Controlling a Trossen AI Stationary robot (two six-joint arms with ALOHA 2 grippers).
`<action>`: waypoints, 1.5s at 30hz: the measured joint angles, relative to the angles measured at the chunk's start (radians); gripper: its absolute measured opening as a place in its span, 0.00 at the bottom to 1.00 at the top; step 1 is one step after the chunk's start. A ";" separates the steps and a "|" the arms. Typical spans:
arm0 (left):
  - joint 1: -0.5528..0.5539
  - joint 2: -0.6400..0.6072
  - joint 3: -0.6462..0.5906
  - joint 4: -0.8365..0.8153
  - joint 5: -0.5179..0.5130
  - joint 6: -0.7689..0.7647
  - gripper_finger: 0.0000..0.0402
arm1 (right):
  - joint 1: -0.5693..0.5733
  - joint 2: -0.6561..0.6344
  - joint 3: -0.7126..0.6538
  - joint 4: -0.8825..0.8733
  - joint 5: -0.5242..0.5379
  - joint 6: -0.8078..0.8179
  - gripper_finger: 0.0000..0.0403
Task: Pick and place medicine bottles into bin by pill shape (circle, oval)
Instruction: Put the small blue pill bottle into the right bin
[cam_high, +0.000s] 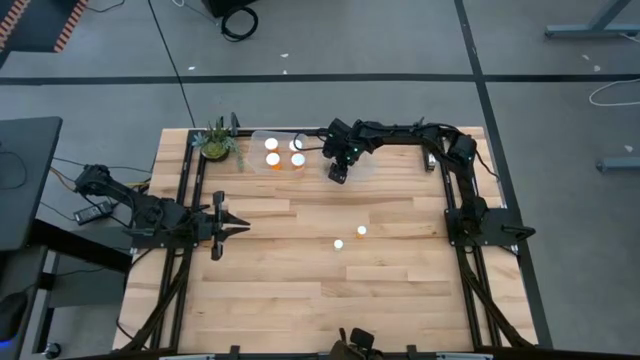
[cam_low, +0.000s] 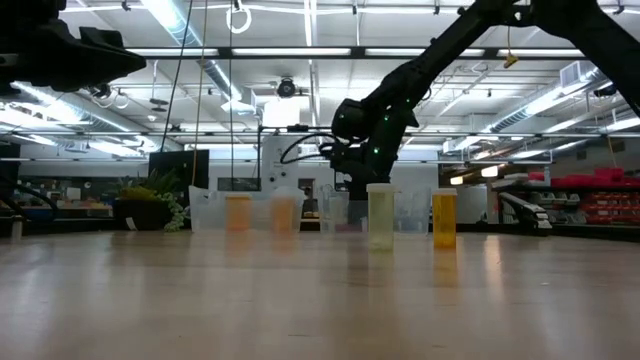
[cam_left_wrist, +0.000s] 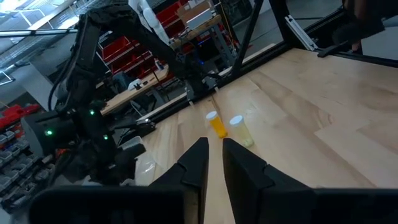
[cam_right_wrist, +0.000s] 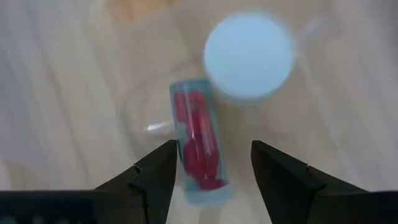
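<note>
A clear bin (cam_high: 252, 150) at the table's far edge holds several upright medicine bottles (cam_high: 272, 159) with orange bodies and white caps. My right gripper (cam_high: 338, 172) hangs open over a second clear bin to the right of the first, pointing steeply down. Below its fingers (cam_right_wrist: 155, 180) a clear bottle (cam_right_wrist: 199, 146) with red pills lies on its side, next to an upright bottle's white cap (cam_right_wrist: 249, 55). On the bare table two more bottles stand upright, one orange (cam_low: 443, 218) and one pale (cam_low: 380, 215). My left gripper (cam_high: 240, 227) waits at the table's left, level and slightly open. My right gripper stands open with the lying bottle's lower end (cam_right_wrist: 205, 186) showing between its fingers. Whether a finger touches the bottle's side, I cannot tell.
A small green potted plant (cam_high: 216, 142) stands left of the bin at the far left corner. A black frame rail (cam_high: 452, 190) runs along the table's right side. The two loose bottles (cam_high: 338, 243) (cam_high: 361, 231) stand right of the table's middle, with bare wood around them.
</note>
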 joint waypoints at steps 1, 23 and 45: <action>0.000 0.000 0.000 -0.001 0.000 0.000 0.13 | 0.000 -0.001 0.001 0.005 0.001 0.000 0.53; 0.000 0.000 0.000 0.000 0.000 0.000 0.13 | -0.053 -0.001 0.001 -0.017 -0.015 -0.293 0.34; 0.000 0.000 0.000 0.000 0.000 0.000 0.13 | -0.032 -0.005 0.120 -0.294 0.112 -0.353 0.33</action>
